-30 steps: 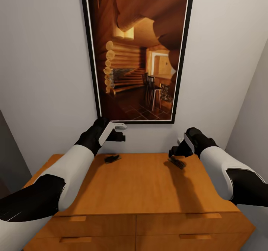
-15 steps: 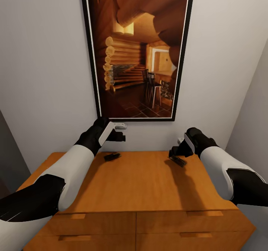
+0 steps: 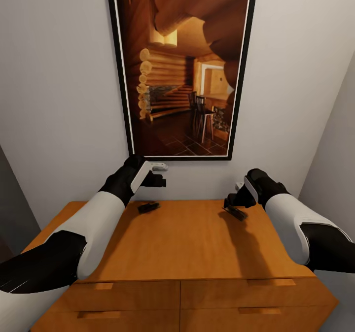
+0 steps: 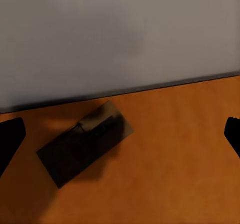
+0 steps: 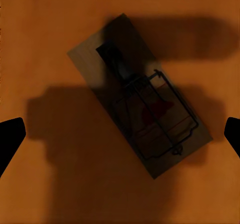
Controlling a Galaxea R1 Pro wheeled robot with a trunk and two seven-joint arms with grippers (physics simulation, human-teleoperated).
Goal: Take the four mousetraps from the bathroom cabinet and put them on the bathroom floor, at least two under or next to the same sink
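**Over cabinet top, both grippers hovering**

On the cabinet (image 3: 197,243) we see two mousetraps: one (image 3: 148,207) under our left gripper (image 3: 159,174), one (image 3: 235,214) under our right gripper (image 3: 231,203). Fingers apart on both, neither touching its trap.

A pale grey wall (image 3: 59,76) carries a tall black-framed log-cabin picture (image 3: 182,66).

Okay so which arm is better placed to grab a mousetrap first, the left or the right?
Probably the right. The right gripper hangs open just above its mousetrap, which sits centred between the fingertips. The left gripper, also open, hangs higher over its mousetrap, which lies off-centre.
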